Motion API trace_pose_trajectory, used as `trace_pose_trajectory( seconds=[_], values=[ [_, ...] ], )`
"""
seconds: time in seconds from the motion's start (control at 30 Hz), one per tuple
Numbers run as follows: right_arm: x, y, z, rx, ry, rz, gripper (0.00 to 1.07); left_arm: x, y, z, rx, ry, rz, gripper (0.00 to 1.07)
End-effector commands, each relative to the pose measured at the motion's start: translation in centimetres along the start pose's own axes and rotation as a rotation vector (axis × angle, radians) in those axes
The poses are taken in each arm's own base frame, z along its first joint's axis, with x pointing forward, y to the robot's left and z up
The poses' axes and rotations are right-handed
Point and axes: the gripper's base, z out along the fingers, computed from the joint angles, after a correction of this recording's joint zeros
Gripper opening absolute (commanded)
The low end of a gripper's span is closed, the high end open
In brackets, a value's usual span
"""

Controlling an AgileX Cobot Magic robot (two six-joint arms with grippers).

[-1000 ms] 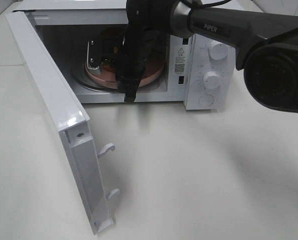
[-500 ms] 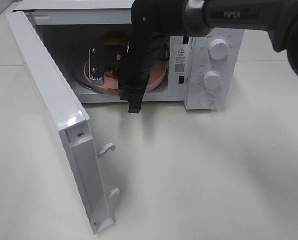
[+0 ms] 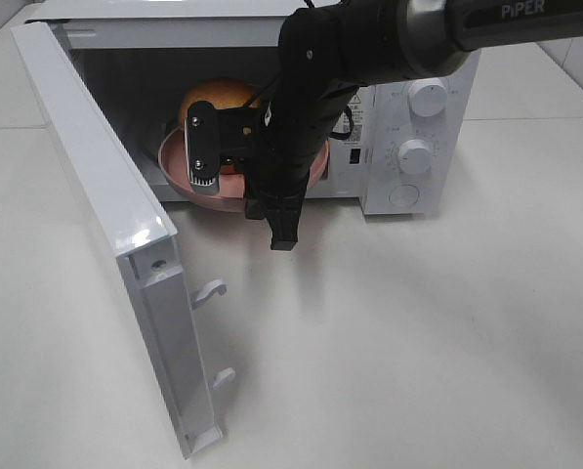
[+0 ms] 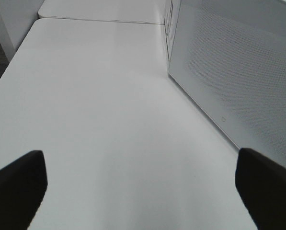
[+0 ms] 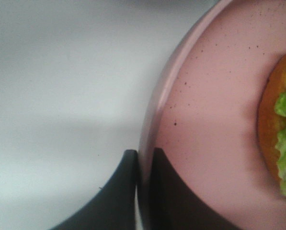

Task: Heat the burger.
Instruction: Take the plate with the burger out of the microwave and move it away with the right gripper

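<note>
White tabletop (image 3: 418,332) carries a white microwave oven (image 3: 408,117) with its door (image 3: 105,215) swung wide. Pinched tight on the rim of the round pink plate (image 5: 210,110), the right gripper (image 5: 143,163) holds it at the oven's mouth. On that plate sits the tan-brown burger (image 3: 218,98) with green lettuce. The left gripper (image 4: 138,179) hangs spread wide over bare table beside the oven's perforated door.

Tan-bun burger (image 3: 220,98), upright, lettuce showing
</note>
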Motion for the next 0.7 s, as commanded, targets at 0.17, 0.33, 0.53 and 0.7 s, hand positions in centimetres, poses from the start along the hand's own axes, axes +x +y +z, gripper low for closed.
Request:
trace_pose_trajectory(
  seconds=[0.17,0.33,0.53,0.7],
  values=[
    [0.7,0.7,-1.8,0.079,-0.01,-0.003,0.0,0.0,0.0,-0.1,0.004,-0.004,-0.006,1.01],
    [0.9,1.1,-2.5,0.132,-0.037,-0.012,0.0,0.0,0.0,-0.1,0.004,-0.004,-0.006,1.01],
    [1.4,1.9,-3.5,0.158,-0.042,-0.031,0.0,0.0,0.0,-0.1,0.004,-0.004,-0.006,1.01],
    [1.8,2.6,-4.4,0.166,-0.046,-0.032,0.0,0.0,0.0,-0.1,0.004,-0.004,-0.006,1.01]
  ],
)
